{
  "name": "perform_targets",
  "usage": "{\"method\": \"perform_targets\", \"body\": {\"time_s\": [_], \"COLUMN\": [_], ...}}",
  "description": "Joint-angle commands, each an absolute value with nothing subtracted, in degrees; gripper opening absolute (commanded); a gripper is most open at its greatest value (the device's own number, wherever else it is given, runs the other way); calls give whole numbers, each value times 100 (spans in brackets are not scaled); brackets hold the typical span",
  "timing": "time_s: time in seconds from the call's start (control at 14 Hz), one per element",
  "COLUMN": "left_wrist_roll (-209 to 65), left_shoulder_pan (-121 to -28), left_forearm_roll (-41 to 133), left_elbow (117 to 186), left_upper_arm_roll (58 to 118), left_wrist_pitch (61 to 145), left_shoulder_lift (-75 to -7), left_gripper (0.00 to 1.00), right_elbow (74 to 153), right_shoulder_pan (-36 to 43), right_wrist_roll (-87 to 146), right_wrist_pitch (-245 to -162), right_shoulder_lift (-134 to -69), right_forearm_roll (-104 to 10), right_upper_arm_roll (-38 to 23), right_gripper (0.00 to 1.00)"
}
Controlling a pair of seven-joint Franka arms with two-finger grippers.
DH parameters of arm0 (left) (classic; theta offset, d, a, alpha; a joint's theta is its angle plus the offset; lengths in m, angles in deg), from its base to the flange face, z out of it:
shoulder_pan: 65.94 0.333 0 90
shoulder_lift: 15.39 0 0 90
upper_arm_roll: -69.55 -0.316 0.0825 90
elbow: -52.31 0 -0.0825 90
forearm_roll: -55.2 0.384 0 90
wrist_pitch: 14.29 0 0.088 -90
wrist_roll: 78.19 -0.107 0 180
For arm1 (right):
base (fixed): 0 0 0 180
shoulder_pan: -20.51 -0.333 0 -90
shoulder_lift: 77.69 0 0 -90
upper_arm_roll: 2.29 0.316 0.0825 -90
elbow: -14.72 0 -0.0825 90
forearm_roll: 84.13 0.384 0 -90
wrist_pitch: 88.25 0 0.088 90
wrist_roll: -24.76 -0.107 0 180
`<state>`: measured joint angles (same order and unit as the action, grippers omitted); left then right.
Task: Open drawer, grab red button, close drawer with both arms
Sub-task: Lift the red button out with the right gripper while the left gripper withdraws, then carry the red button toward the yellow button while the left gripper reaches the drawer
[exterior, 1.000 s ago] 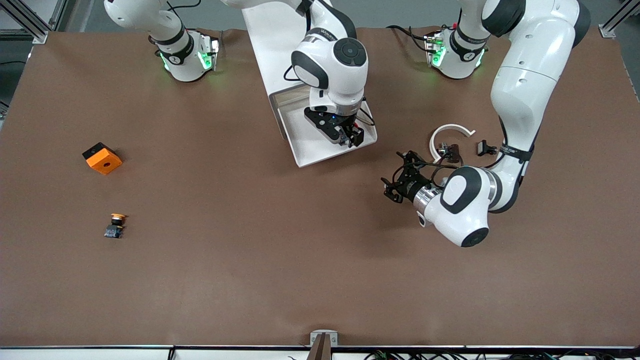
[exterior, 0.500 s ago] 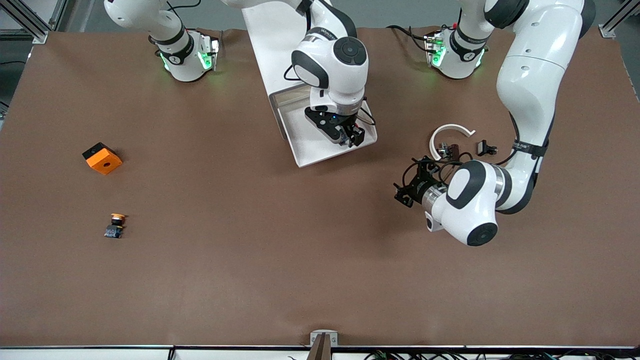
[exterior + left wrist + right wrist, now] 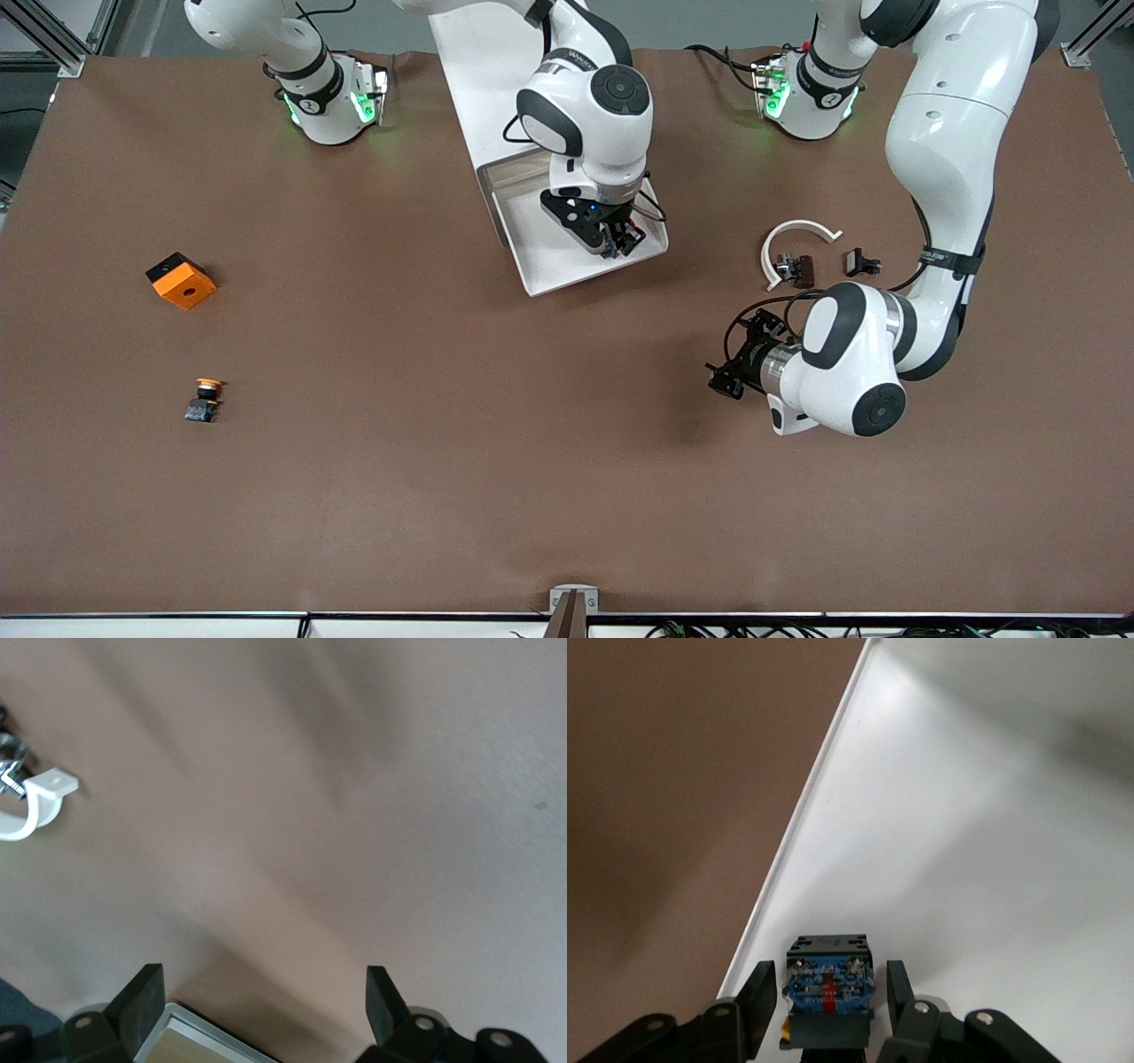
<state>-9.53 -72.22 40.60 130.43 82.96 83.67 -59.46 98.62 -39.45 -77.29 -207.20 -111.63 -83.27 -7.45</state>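
Note:
The drawer (image 3: 567, 278) stands pulled out of the white cabinet (image 3: 478, 71), a shallow white tray. My right gripper (image 3: 617, 245) reaches down into it. In the right wrist view the button (image 3: 829, 979) lies on the drawer floor (image 3: 966, 815), showing its bluish base and black body; its cap is hidden. The right gripper (image 3: 828, 992) has a finger on each side of the button with a thin gap on both sides. My left gripper (image 3: 728, 379) hangs open over bare table toward the left arm's end from the drawer. Nothing sits between the fingers of the left gripper (image 3: 264, 1001).
An orange cube with a hole (image 3: 181, 280) and a yellow-capped button (image 3: 205, 399) lie toward the right arm's end. A white curved clip (image 3: 793, 239) (image 3: 35, 802) and small black parts (image 3: 861, 262) lie by the left arm's elbow.
The right gripper's fingers have narrowed around the button inside the drawer. The left arm has drawn its gripper away from the drawer, toward the front camera and the left arm's end.

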Motion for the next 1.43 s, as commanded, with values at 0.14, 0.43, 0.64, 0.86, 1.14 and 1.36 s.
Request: {"method": "perform_targets", "body": {"time_s": [0.14,0.43,0.64,0.86,1.14,1.36], "left_wrist_roll": [-1708,-2263,-2484,-2493,-2449,-2405], "left_shoulder_pan": [-7192,-7236,-7359,-7359,-7780,-8017], "left_forearm_roll": [4149,4375,4824,5123,5597,5660], "left_elbow": [12888,12772,12790,12869,12939,13114], "left_upper_arm_roll": [8230,8018,8185,8439,8476,8467], "left_wrist_pitch": [8450,8468,8617,9072,9302,9600], "left_shoulder_lift": [-5802,-5759,-5574,-5363,-5310,-5214], "left_gripper": [100,100,100,100,100,100], "right_elbow": [9734,9498,9103,9083,9215,9478], "right_shoulder_pan": [-4005,-3708,-3128,-2416,-1450,-808], "right_wrist_roll": [-7737,-7405,-6554,-4975,-2847,-1633], "right_wrist_pitch": [-20726,-20481,-19620,-19117,-18862,-19011], "right_shoulder_lift": [-11250,-11040,-10750,-10407,-10362,-10362], "right_forearm_roll": [-8378,-8273,-7800,-7763,-7815,-7815], "right_upper_arm_roll": [-800,-792,-792,-844,-853,-853], "right_gripper": [0,0,0,0,0,0]}}
